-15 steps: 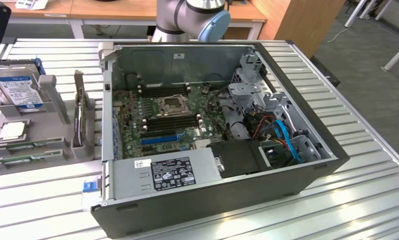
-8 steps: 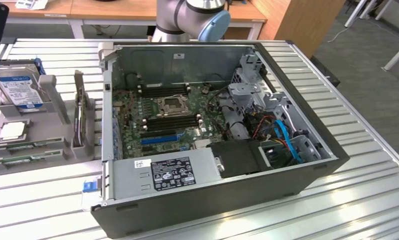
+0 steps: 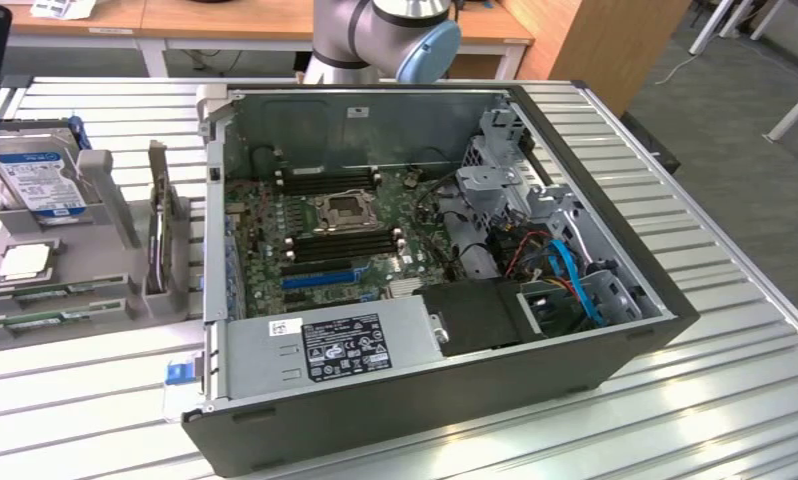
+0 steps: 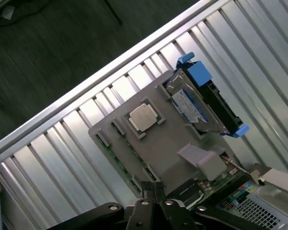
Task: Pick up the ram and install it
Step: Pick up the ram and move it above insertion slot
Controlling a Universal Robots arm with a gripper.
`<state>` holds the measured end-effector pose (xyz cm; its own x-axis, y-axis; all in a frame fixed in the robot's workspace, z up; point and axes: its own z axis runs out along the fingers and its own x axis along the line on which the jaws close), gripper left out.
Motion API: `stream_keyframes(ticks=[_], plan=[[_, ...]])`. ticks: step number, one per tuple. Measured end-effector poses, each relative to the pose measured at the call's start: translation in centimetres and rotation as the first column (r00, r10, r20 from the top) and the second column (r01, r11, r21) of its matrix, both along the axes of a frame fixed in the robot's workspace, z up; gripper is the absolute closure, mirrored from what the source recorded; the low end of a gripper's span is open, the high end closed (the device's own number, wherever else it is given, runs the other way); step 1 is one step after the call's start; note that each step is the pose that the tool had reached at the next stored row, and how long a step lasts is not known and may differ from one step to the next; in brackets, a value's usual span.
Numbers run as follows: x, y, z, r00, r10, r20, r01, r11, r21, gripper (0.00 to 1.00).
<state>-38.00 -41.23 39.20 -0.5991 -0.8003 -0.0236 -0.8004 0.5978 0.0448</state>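
A ram stick [image 3: 55,291], thin and green, lies flat in a groove at the front of the grey holder [image 3: 106,290], with a second one [image 3: 32,322] beside it. In the wrist view a ram stick [image 4: 116,159] runs along the holder's edge [image 4: 173,139]. My gripper [image 4: 153,191] hangs above that holder, fingers shut with nothing between them, their tips close to one end of the stick. The open computer case [image 3: 613,350] lies on its side with the motherboard [image 3: 259,250] exposed. Black memory slots [image 3: 346,243] flank the processor socket [image 3: 342,210].
On the holder also sit a hard drive in a blue caddy [image 4: 201,98], a loose processor [image 4: 143,117] and an upright expansion card [image 3: 163,235]. A blue slot [image 3: 322,275], the power supply [image 3: 339,345] and blue cables [image 3: 579,285] are inside the case. The slatted table [image 3: 719,400] carries everything.
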Motion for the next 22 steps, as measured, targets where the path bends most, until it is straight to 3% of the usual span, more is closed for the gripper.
stream_keyframes(ticks=[6,11,17,22], plan=[[0.0,0.0,0.0,0.9963,0.086,-0.0001,-0.086,0.9963,0.0,0.9],[0.0,0.0,0.0,0.9874,0.158,-0.0001,-0.158,0.9874,0.0,0.9],[0.0,0.0,0.0,0.9702,0.242,0.0,-0.242,0.9702,0.0,0.9],[0.0,0.0,0.0,0.9509,0.31,0.0,-0.31,0.9509,0.0,0.9]])
